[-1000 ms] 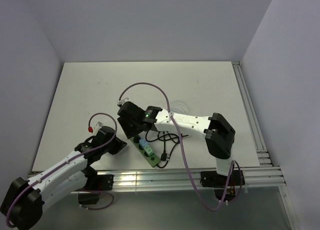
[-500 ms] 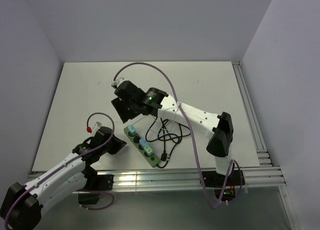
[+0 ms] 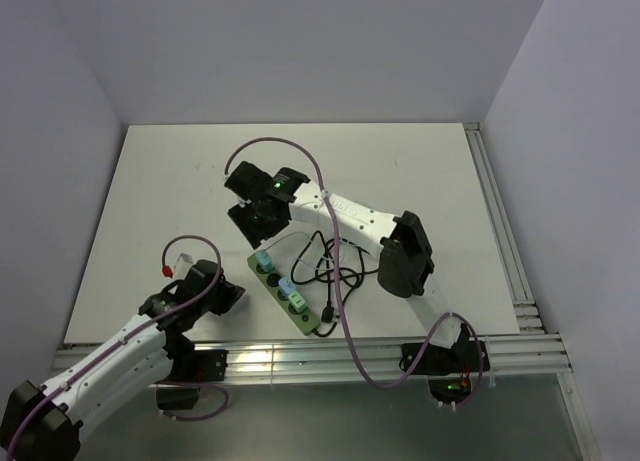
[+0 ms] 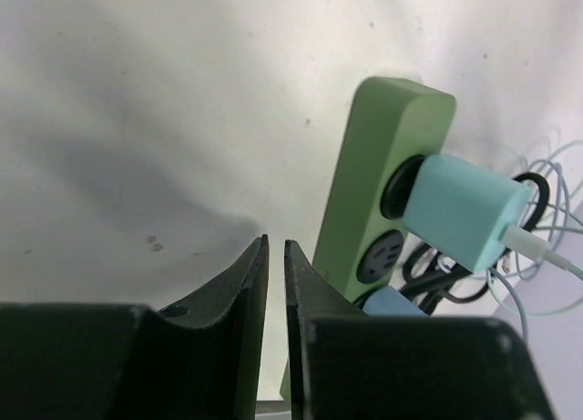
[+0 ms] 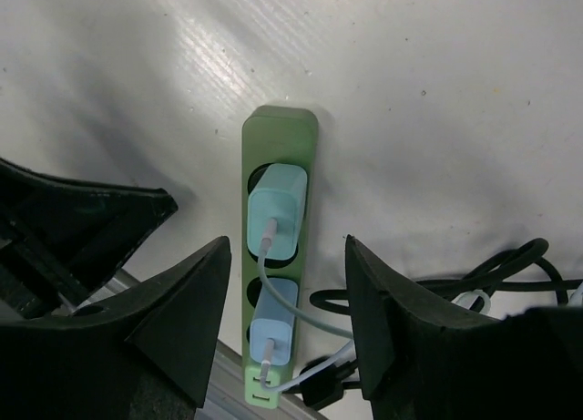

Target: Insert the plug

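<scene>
Look for the plug (image 5: pixel 277 218) in the end socket of the green power strip (image 5: pixel 281 133), near the front edge of the table (image 3: pixel 420 171). Find a second plug (image 5: pixel 272 322) farther down the strip and one empty socket (image 4: pixel 377 257) between the two. Seems seated, though cannot tell whether pushed fully home. From the left wrist, looks to stand slightly proud of the strip.

Note the right gripper (image 5: pixel 287 249) hanging above the plug, spread wide, gripping nothing. Note the left gripper (image 4: pixel 276 256) low over the table just beside the strip, pinched to a thin slit, holding nothing.

Beware of pulling away too soon: if only half in, could tip out or lose contact. Beware of pressing down off-centre: likely to rock the plug sideways, strain the pins or slide the light, unpinned strip. Mind the white lead (image 4: pixel 551 259) running from the plug and the black cable (image 3: pixel 338 274) looped beside the strip: easy to snag on a finger and drag plug or strip along. Avoid swinging the left gripper inward: close enough to knock the strip askew.
</scene>
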You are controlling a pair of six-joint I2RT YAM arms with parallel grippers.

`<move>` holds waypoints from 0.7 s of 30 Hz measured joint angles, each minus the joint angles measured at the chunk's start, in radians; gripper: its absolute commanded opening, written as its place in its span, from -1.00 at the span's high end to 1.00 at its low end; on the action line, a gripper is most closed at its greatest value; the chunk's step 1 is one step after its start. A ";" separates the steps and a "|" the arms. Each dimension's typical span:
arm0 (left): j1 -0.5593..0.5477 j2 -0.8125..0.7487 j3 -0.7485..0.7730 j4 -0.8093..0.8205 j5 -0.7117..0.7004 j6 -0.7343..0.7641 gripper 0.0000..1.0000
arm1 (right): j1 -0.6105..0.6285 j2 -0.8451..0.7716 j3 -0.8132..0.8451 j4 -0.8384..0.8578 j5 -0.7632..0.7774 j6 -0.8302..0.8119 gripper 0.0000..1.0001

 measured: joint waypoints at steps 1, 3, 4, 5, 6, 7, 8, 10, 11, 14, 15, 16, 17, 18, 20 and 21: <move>0.000 0.004 0.000 -0.003 -0.005 -0.004 0.61 | 0.000 0.000 0.000 -0.003 -0.003 0.000 -0.19; 0.001 0.022 0.000 -0.008 -0.011 -0.010 0.61 | 0.005 0.000 0.000 -0.004 -0.006 0.000 -0.18; 0.002 0.031 0.000 -0.010 -0.012 -0.011 0.62 | 0.007 0.000 0.000 -0.007 -0.006 0.000 -0.17; 0.004 0.041 0.000 -0.010 -0.012 -0.011 0.62 | 0.009 0.000 0.000 -0.012 -0.006 0.000 -0.15; 0.004 0.050 0.000 -0.010 -0.012 -0.011 0.62 | 0.012 0.000 0.000 -0.016 -0.005 0.000 -0.15; 0.005 0.058 0.000 -0.010 -0.012 -0.011 0.62 | 0.014 0.000 0.000 -0.018 -0.005 0.001 -0.14; 0.006 0.064 0.000 -0.011 -0.012 -0.011 0.62 | 0.018 0.000 0.000 -0.019 -0.005 0.002 -0.14; 0.008 0.070 0.000 -0.011 -0.011 -0.010 0.62 | 0.026 0.003 0.000 -0.022 -0.002 0.002 -0.13; 0.008 0.070 0.000 -0.011 -0.011 -0.010 0.61 | 0.029 0.004 0.000 -0.023 -0.002 0.003 -0.13; 0.010 0.070 0.000 -0.011 -0.012 -0.010 0.61 | 0.040 0.014 0.005 -0.025 -0.002 0.009 -0.13; 0.010 0.070 0.000 -0.011 -0.011 -0.009 0.62 | 0.044 0.021 0.010 -0.026 -0.001 0.010 -0.13; 0.011 0.070 0.000 -0.011 -0.011 -0.008 0.62 | 0.046 0.031 0.018 -0.030 0.002 0.013 -0.13; 0.012 0.070 0.000 -0.011 -0.011 -0.008 0.62 | 0.049 0.043 0.029 -0.035 0.006 0.013 -0.13; 0.013 0.070 0.000 -0.011 -0.011 -0.008 0.62 | 0.051 0.053 0.037 -0.035 0.011 0.013 -0.13; 0.015 0.070 0.001 -0.011 -0.011 -0.008 0.63 | 0.054 0.069 0.041 -0.038 0.018 0.013 -0.13; 0.016 0.070 0.001 -0.011 -0.011 -0.008 0.63 | 0.056 0.072 0.041 -0.041 0.023 0.013 -0.13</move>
